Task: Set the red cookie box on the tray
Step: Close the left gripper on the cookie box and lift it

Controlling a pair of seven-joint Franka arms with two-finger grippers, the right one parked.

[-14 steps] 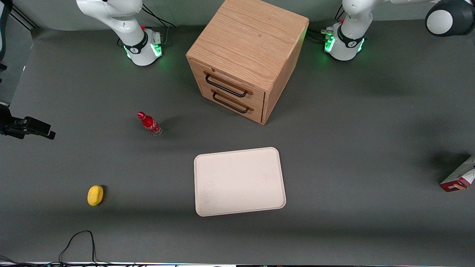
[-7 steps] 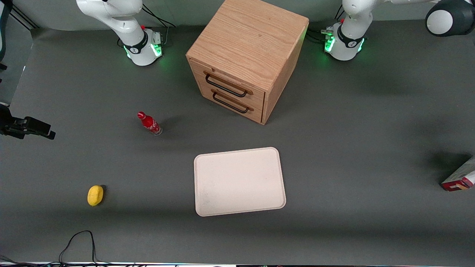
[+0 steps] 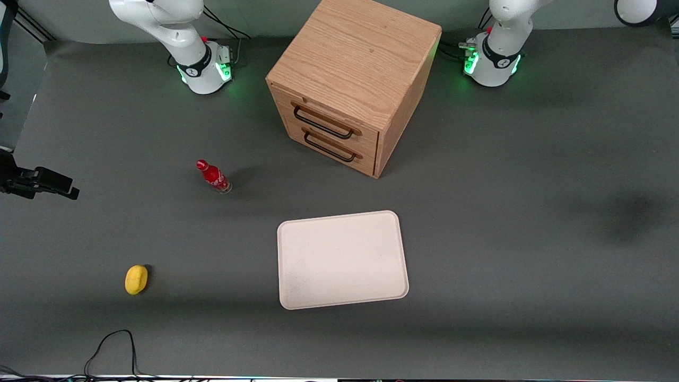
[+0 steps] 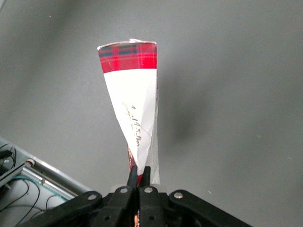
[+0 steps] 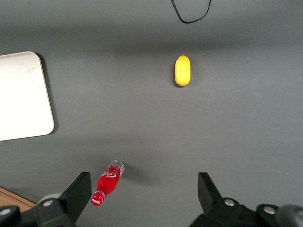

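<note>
In the left wrist view my gripper (image 4: 138,169) is shut on one end of the red cookie box (image 4: 135,94). The box hangs from the fingers above the bare grey table, showing a white face with script lettering and a red plaid band at its free end. Neither box nor gripper shows in the front view; only a soft shadow (image 3: 631,212) lies at the working arm's end of the table. The cream-white tray (image 3: 342,259) lies flat with nothing on it, nearer the front camera than the drawer cabinet.
A wooden two-drawer cabinet (image 3: 353,85) stands between the arm bases. A small red soda bottle (image 3: 213,176) and a yellow fruit (image 3: 136,279) sit toward the parked arm's end. A black cable (image 3: 114,345) loops near the front edge. The table's edge rail (image 4: 28,184) shows beside the gripper.
The red cookie box, seen at the working arm's edge of the front view before, has left that view. Its shadow on the table has grown fainter.
</note>
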